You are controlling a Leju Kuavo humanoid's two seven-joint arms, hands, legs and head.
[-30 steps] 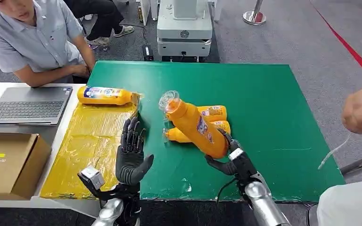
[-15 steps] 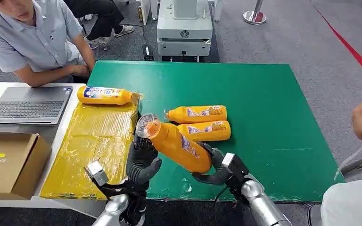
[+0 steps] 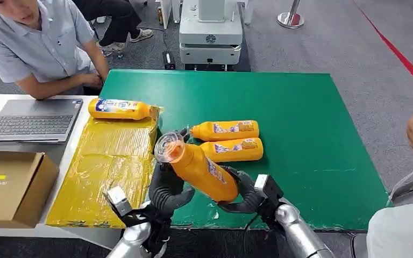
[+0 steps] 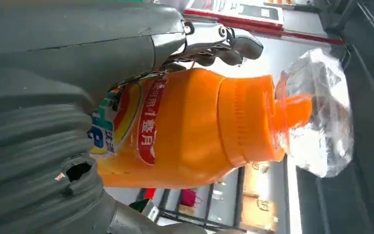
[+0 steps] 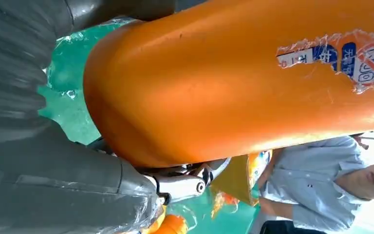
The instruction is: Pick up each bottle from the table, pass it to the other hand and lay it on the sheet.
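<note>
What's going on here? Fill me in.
The robot is handing a bottle from one hand to the other above the green table. Its right hand grips the base end, and its left hand is at the neck end, fingers still open. Two more bottles lie on the table, and one lies at the far end of the yellow sheet. A person sits by a laptop, watching.

One orange bottle (image 3: 199, 169) tilted in the air, clear cap up, two more bottles (image 3: 228, 140) lying side by side on the green tabletop, one bottle (image 3: 119, 108) lying at the far end of the yellow sheet (image 3: 99, 161)
</note>
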